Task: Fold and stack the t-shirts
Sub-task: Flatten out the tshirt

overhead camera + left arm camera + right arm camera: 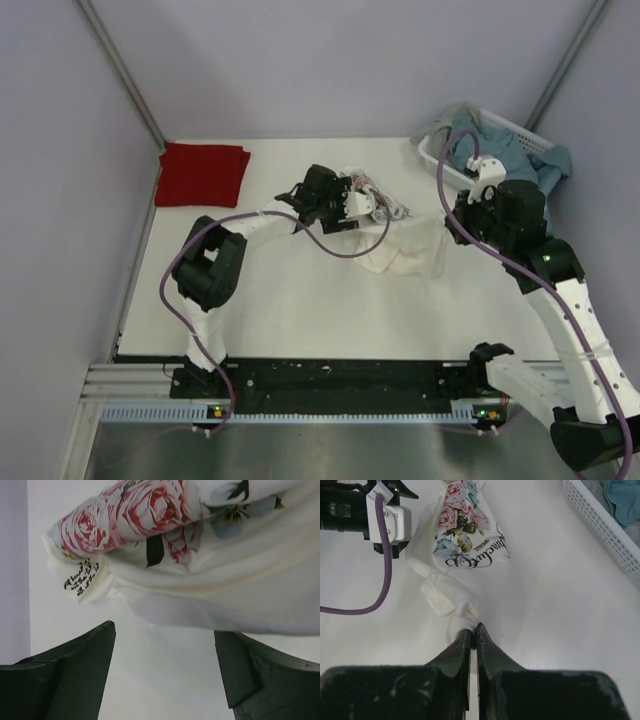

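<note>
The white rose-print t-shirt lies crumpled mid-table, stretched between the two arms. My right gripper is shut on a bunched edge of it; its print and lettering lie beyond. In the top view that gripper sits at the shirt's right end. My left gripper is open and empty, with the rose-printed cloth just ahead of its fingertips. In the top view it is at the shirt's left end. The dark red t-shirt lies folded at the far left.
A white slotted basket with blue-grey cloth stands at the far right, behind my right arm; its wall shows in the right wrist view. Grey walls close the table on three sides.
</note>
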